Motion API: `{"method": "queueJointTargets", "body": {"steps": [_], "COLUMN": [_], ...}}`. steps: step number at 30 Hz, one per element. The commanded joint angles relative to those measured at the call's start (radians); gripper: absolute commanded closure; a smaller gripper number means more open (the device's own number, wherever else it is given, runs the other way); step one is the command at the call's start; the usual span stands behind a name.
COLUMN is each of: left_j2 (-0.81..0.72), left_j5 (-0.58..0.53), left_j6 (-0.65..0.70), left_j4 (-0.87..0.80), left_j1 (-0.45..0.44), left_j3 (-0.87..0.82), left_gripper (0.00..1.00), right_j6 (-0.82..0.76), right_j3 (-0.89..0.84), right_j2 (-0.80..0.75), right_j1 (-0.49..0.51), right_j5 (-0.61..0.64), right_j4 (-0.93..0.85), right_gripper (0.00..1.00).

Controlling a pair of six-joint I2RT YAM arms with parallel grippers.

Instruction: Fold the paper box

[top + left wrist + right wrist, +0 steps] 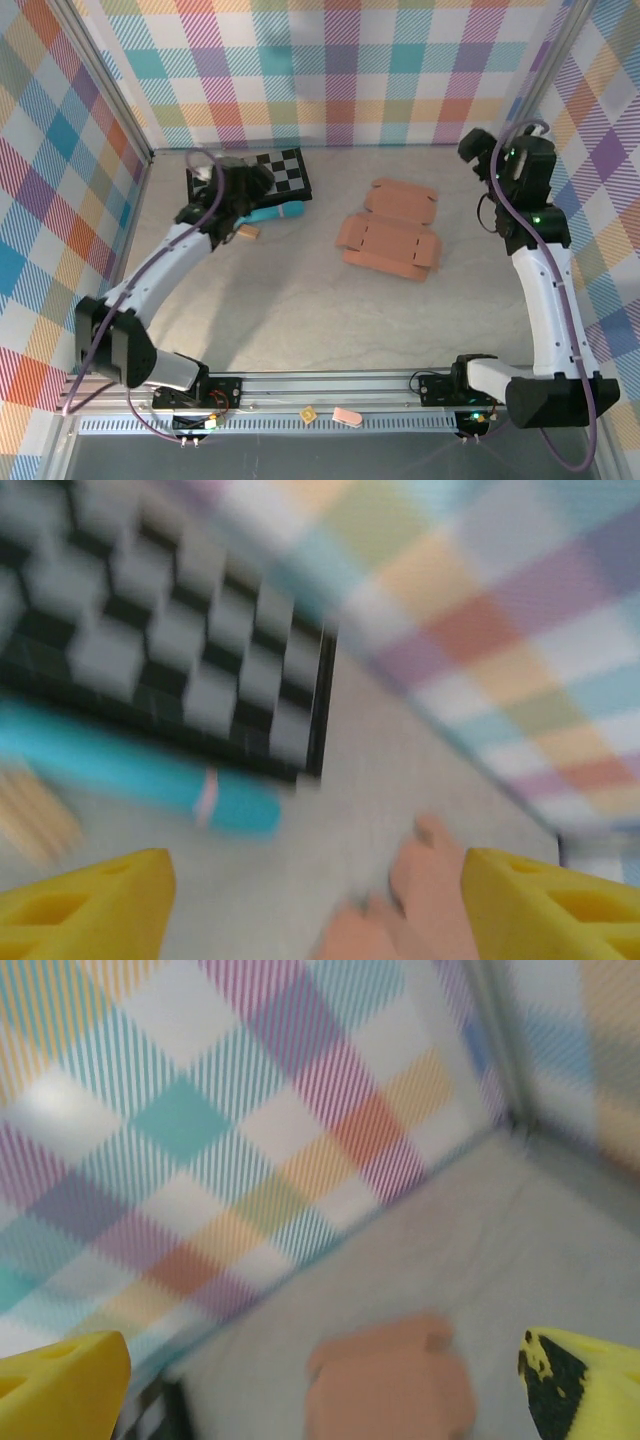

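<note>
The paper box [390, 232] lies unfolded and flat on the table right of centre, salmon-orange, with its flaps spread out. My left gripper [258, 188] hovers at the back left over the edge of the chequered board, well to the left of the box. In the blurred left wrist view its yellow fingers [90, 900] stand wide apart with nothing between them, and the box [420, 900] shows low between them. My right gripper [474, 150] is raised at the back right. Its yellow fingers [60, 1385] are spread wide and open, with the box [390, 1385] on the table beyond them.
A black-and-grey chequered board [285, 172] lies at the back left. A teal cylinder [275, 213] rests along its front edge, and a small tan block [248, 232] sits just in front. Plaid walls close the left, back and right sides.
</note>
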Motion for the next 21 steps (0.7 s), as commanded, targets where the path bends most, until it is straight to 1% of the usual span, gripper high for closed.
{"method": "queueJointTargets", "body": {"steps": [1,2,4,5,6,7,10,12,15,19,21], "left_j2": [0.094,0.113,0.142,0.151,0.159,0.167,0.223,0.271,0.325,0.371,0.396], "left_j5": [0.195,0.199,0.226,0.245,0.263,0.271,0.311,0.331,0.33,0.315,0.315], "left_j6": [-0.22,-0.242,-0.299,-0.335,-0.37,-0.398,-0.465,-0.501,-0.561,-0.618,-0.65], "left_j4": [-0.1,-0.096,-0.057,-0.014,0.069,0.108,0.222,0.28,0.364,0.371,0.432], "left_j1": [-0.121,-0.154,-0.184,-0.19,-0.195,-0.201,-0.231,-0.261,-0.289,-0.296,-0.296], "left_j3": [-0.008,-0.008,-0.024,-0.046,-0.068,-0.085,-0.099,-0.094,-0.094,-0.084,-0.094], "left_gripper": [0.29,0.28,0.27,0.27,0.28,0.28,0.31,0.33,0.34,0.36,0.38], "right_j6": [0.238,0.261,0.29,0.31,0.33,0.347,0.432,0.501,0.572,0.625,0.665], "right_j3": [-0.041,-0.08,-0.192,-0.258,-0.318,-0.368,-0.519,-0.611,-0.705,-0.775,-0.82], "right_j2": [0.045,0.042,0.006,-0.025,-0.056,-0.08,-0.12,-0.131,-0.144,-0.14,-0.142], "right_j1": [0.008,0.008,0.011,0.02,0.029,0.032,0.034,0.042,0.046,0.046,0.045], "right_j5": [-0.268,-0.328,-0.458,-0.496,-0.51,-0.523,-0.599,-0.643,-0.663,-0.671,-0.685], "right_j4": [-0.369,-0.378,-0.312,-0.277,-0.248,-0.221,-0.123,-0.028,0.084,0.157,0.221], "right_gripper": [0.06,0.11,0.21,0.23,0.25,0.27,0.29,0.3,0.3,0.3,0.31]}}
